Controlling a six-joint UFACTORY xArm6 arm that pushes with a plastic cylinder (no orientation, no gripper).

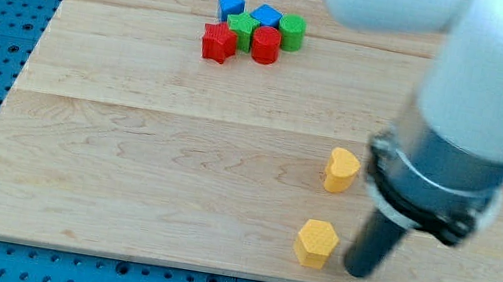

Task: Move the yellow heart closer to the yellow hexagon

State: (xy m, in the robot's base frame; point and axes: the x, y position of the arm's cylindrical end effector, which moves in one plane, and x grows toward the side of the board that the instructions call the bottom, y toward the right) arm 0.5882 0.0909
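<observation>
My tip (359,274) rests on the bench (125,172) near the view's bottom right. The yellow hexagon (316,243) sits just beside my tip to the view's left, and the yellow heart (341,169) lies above the tip and slightly left, near the hexagon but apart from it. Well away toward the view's top left, six blocks cluster together: the blue triangle (230,6) and blue cube (266,16) at the back, the green star (242,29) and green cylinder (291,32) in the middle, the red star (217,43) and red cylinder (266,45) nearest the tip.
</observation>
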